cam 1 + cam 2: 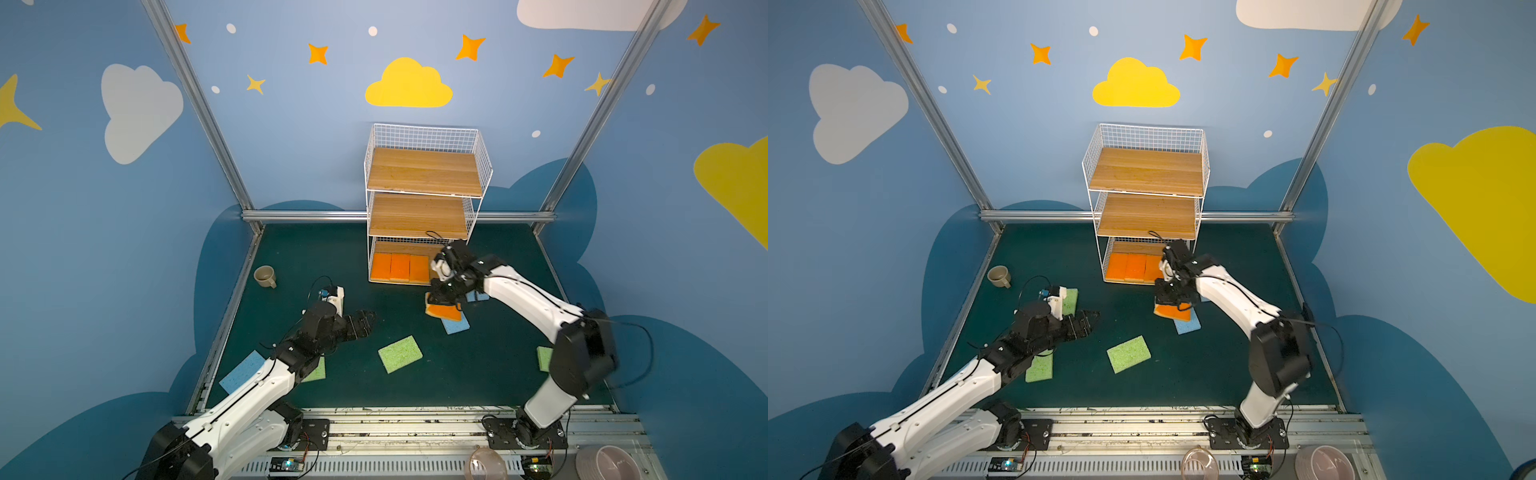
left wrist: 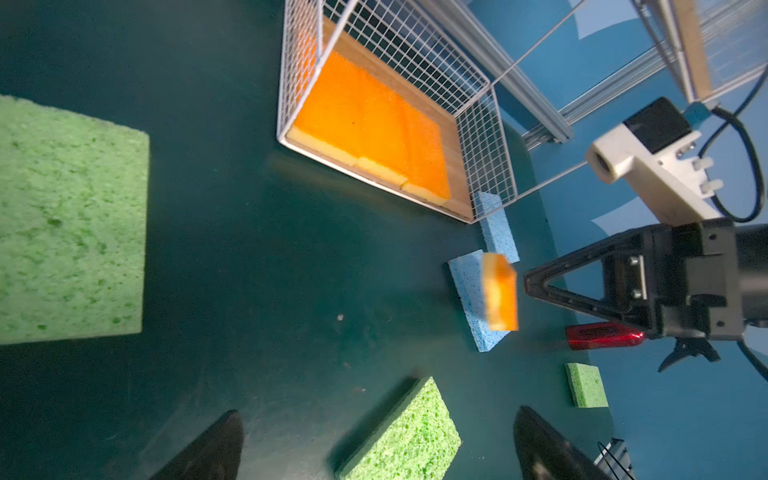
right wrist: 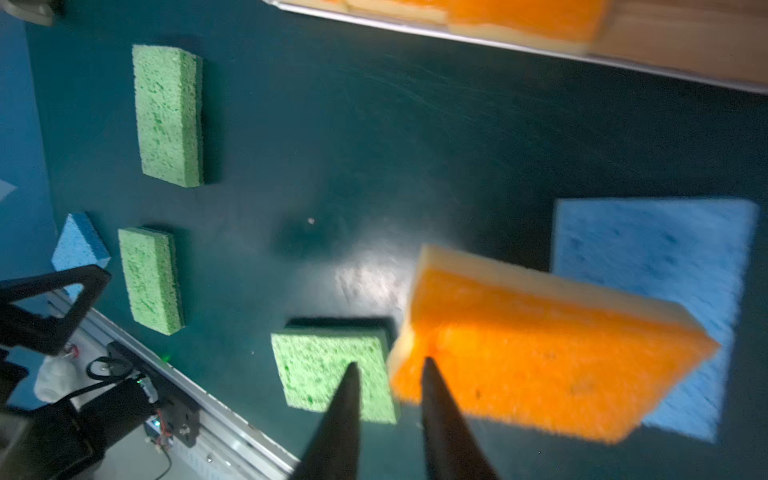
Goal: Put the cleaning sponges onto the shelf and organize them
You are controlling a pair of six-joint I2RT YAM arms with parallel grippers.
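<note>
Three orange sponges [image 1: 400, 267] line our shelf [image 1: 424, 172], colour-sorted we reckon; fourth sponge [image 3: 540, 365] tilts beside our parted right gripper [image 3: 390, 362]; left gripper [image 2: 380, 413] gapes empty.

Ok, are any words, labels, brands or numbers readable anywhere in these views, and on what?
No text can be read.
Red glossy piece: faint raised marks, too blurred to read.
Front rail: dark scribbles, too small to read.
Shelf and green sponge: no print visible.
</note>
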